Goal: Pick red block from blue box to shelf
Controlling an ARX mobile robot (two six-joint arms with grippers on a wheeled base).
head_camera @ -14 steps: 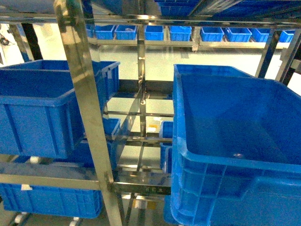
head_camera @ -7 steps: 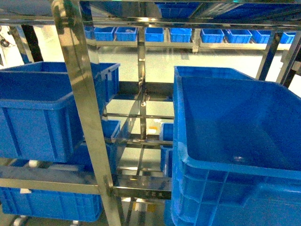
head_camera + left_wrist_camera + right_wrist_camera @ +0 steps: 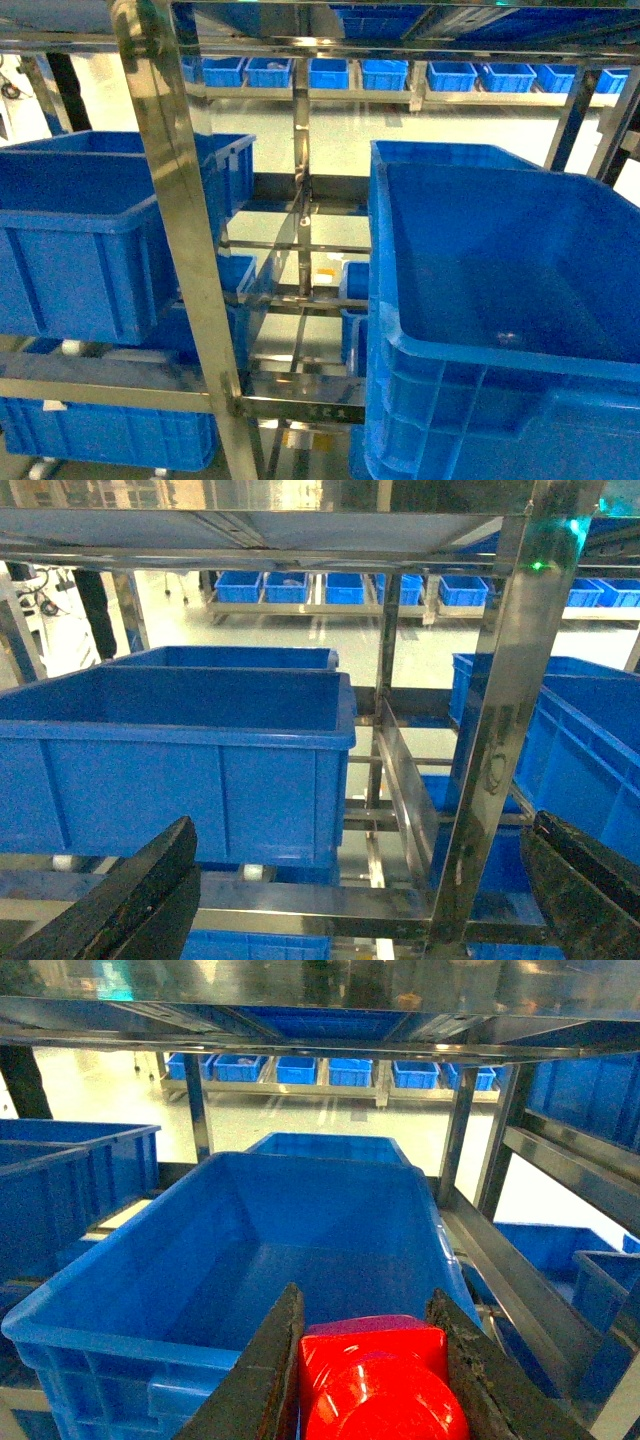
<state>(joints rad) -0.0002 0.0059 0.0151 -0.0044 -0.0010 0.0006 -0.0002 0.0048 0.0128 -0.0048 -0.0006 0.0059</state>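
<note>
The left tool (image 3: 345,900) is hanging wide open before the shelf (image 3: 500,710), facing a dark blue crate (image 3: 190,765).

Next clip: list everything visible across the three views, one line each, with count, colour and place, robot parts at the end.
red block: one, glossy red, clamped between the right claw's fingers, above the near rim of a big crate.
shelf: one, shiny steel, square posts and open tiers filling all views.
large crates: at least two on the facing tier, dark blue; one at left, one at right, which looks empty inside.
lower crates: at least one, dark blue, on the tier below at left.
small bins: a row, blue, on a far rack across the pale floor.
left claw: one, black, fingers wide apart, holding nothing, facing the shelf post.
right claw: one, black, shut on the block.
</note>
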